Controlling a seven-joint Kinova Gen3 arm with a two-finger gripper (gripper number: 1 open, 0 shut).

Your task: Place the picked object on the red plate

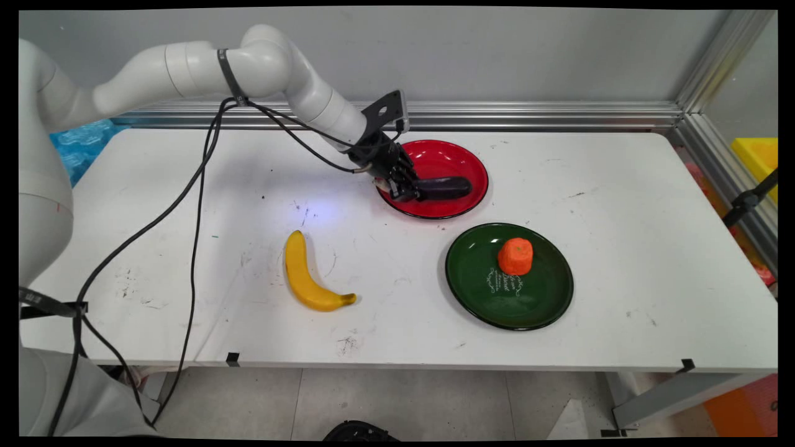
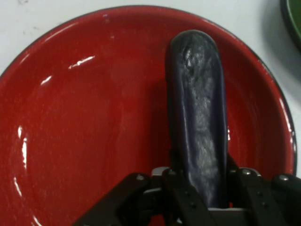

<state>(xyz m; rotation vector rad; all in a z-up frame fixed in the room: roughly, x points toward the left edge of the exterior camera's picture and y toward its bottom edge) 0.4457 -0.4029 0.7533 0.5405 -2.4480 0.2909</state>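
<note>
Hand view: tool point(image 2: 200, 188) clamped on dark eggplant point(image 2: 197, 108) over red plate point(image 2: 84, 122).

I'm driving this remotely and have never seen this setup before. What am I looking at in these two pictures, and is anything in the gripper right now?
The main view comes from a fixed camera looking down across a white table. The white jointed machine entering from the left is a robot arm, and the black gripper at its tip has two fingers. The hand view comes from a camera on that hand, looking along the fingers.

On the table: a red plate, a green plate with an orange carrot piece on it, and a yellow banana lying on the bare tabletop.

The gripper is low over the red plate, closed on one end of a dark purple eggplant; the hand view shows a finger on either side of it. The eggplant stretches across the red plate.
</note>
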